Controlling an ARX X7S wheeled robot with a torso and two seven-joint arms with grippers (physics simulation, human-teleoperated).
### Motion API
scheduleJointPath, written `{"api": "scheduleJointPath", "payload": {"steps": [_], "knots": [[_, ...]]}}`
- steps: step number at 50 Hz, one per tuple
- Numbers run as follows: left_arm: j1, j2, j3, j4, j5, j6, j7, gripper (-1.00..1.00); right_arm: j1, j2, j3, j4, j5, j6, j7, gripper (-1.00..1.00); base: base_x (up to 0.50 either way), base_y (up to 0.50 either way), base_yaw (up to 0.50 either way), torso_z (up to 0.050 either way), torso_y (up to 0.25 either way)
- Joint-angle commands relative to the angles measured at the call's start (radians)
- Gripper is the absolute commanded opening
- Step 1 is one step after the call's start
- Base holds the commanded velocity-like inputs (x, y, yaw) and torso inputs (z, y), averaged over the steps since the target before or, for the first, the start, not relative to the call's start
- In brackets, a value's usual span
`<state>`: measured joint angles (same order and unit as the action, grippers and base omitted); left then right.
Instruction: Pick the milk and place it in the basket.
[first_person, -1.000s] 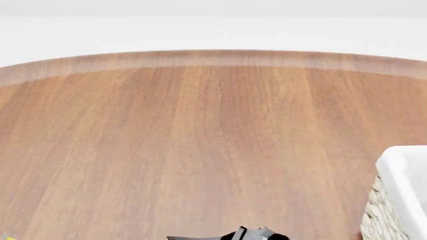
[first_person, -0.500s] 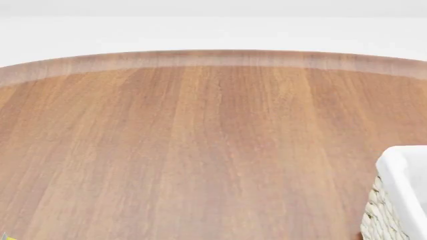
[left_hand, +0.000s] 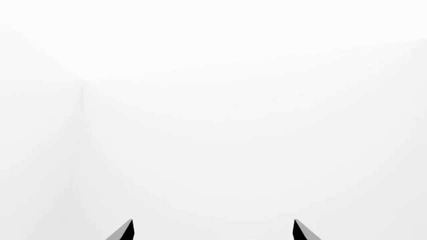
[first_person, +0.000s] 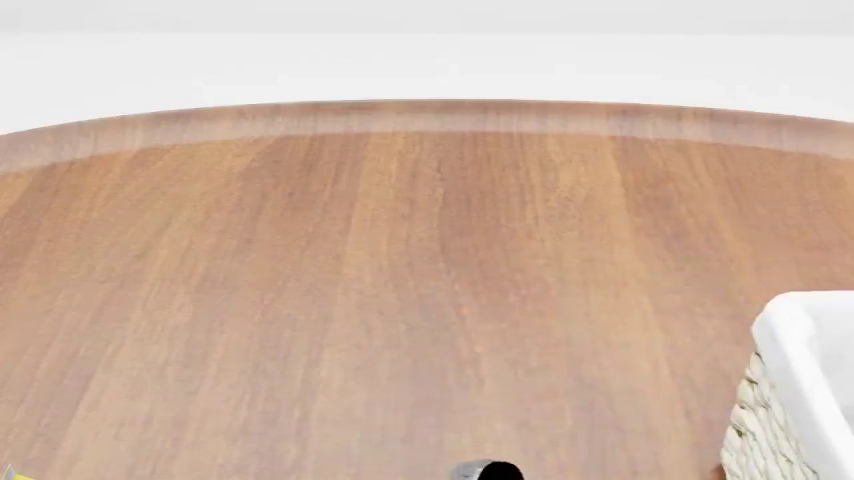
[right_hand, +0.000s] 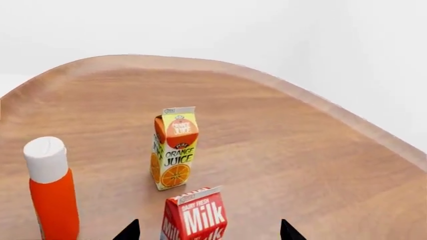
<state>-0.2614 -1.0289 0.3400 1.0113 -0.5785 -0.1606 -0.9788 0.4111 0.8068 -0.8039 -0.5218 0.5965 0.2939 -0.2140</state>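
A dark arm part (first_person: 486, 470) reappeared; right hand (right_hand: 208, 231) seemingly straddles milk (right_hand: 195, 216).

Bright, even, shadowless light; sharp renders, left wrist view washed white.

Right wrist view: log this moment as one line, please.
phase: approach | right gripper open, facing milk, not touching | orange juice carton behind it | basket at table's right | left gripper open, empty

orange juice carton (right_hand: 173, 148) stands beyond milk, orange bottle (right_hand: 52, 187) to the left.
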Motion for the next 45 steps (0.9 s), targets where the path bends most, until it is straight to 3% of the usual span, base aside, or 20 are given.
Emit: {"api": "scheduleJointPath", "payload": {"steps": [1,35,45], "knots": [[-0.009,0.022,-0.018,-0.052,0.040,0.043,0.002,1.00,0.045,-0.093,-0.001,0.136,-0.021,-0.004,-0.044,1.00,0.00,0.00,0.00,0.000,0.000],[0.010,0.013,-0.022,-0.060,0.046,0.065,-0.003,1.00,0.078,-0.203,-0.038,0.268,-0.056,-0.021,-0.067,1.00,0.00,0.00,0.00,0.000,0.000],[0.013,0.012,-0.021,-0.060,0.047,0.068,-0.004,1.00,0.061,-0.179,-0.046,0.222,-0.074,-0.042,-0.067,1.00,0.00,0.00,0.00,0.000,0.000]]}}
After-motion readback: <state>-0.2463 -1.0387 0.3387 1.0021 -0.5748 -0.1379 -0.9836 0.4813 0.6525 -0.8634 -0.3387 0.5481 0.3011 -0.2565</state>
